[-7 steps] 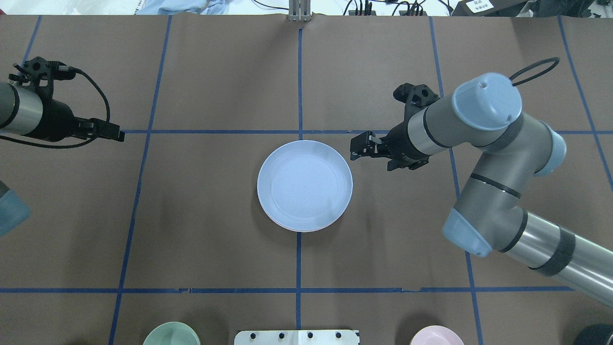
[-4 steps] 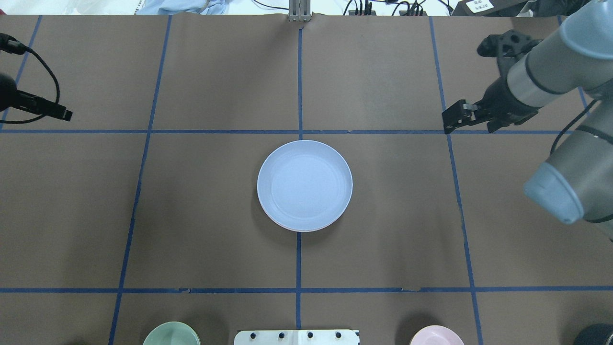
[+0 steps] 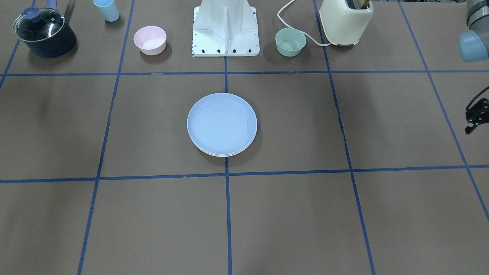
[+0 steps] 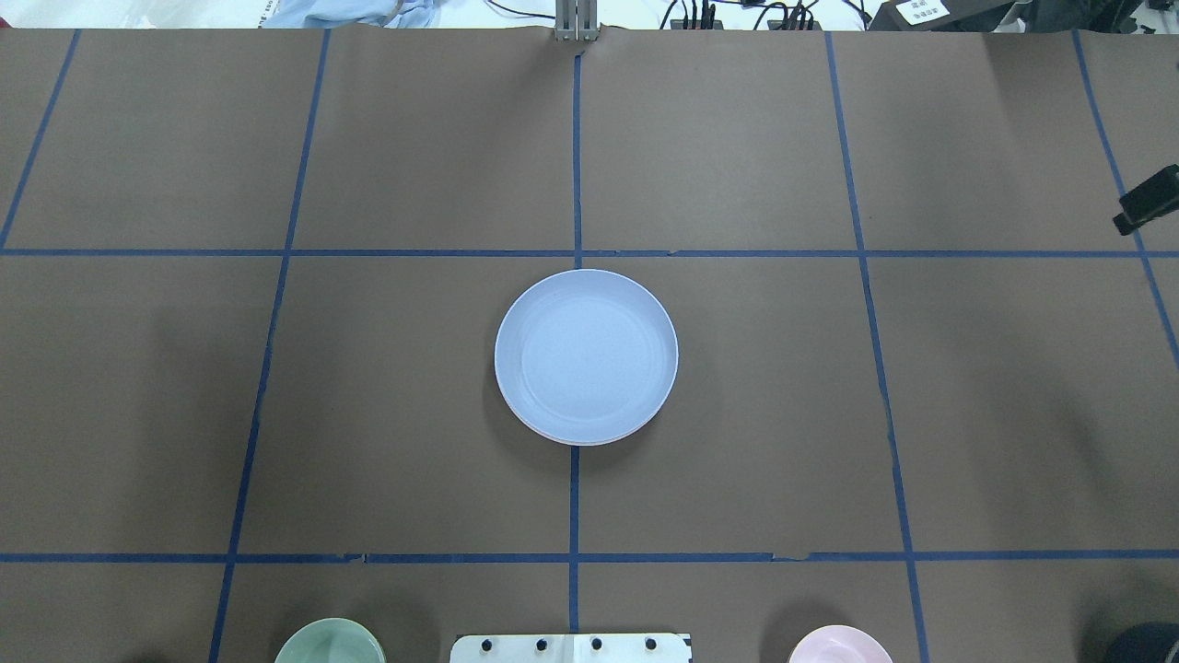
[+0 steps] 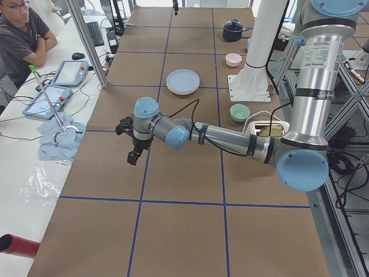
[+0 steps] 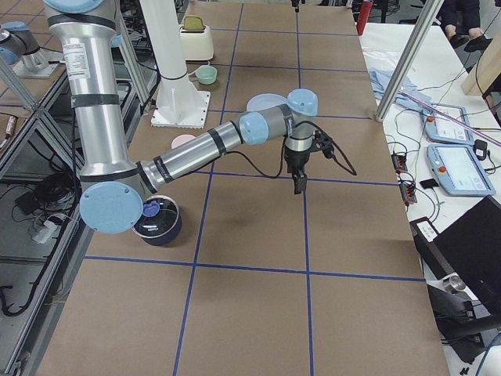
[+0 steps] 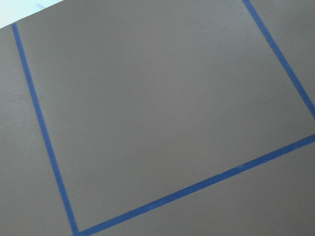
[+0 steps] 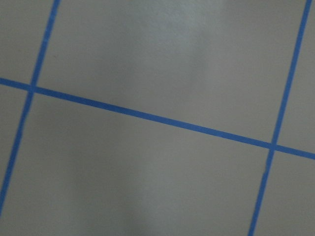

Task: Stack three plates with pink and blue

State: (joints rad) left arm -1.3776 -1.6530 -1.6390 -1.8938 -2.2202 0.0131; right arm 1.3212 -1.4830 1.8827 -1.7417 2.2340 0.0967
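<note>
The three plates sit as one stack (image 4: 586, 357) at the table's centre. The light blue plate (image 3: 222, 123) is on top. A thin pink rim (image 4: 573, 442) shows under it in the overhead view, and a cream-white rim (image 3: 222, 155) in the front-facing view. Both grippers are far from the stack and hold nothing I can see. My right gripper (image 4: 1145, 200) shows only as a black tip at the overhead view's right edge, and hangs over bare table in the exterior right view (image 6: 300, 185). My left gripper (image 5: 132, 157) hangs over bare table too. Both are open.
A small pink bowl (image 3: 149, 40), a small green bowl (image 3: 290, 42), a lidded dark pot (image 3: 44, 32), a blue cup (image 3: 107, 9) and a cream toaster (image 3: 345, 21) stand along the robot's side by the white base (image 3: 225, 26). A person (image 5: 23, 34) sits beyond the table.
Both arms have drawn away from the centre. The right gripper went from beside the stack to the overhead view's right edge. The left gripper left that view on the left. The stack has not moved.
</note>
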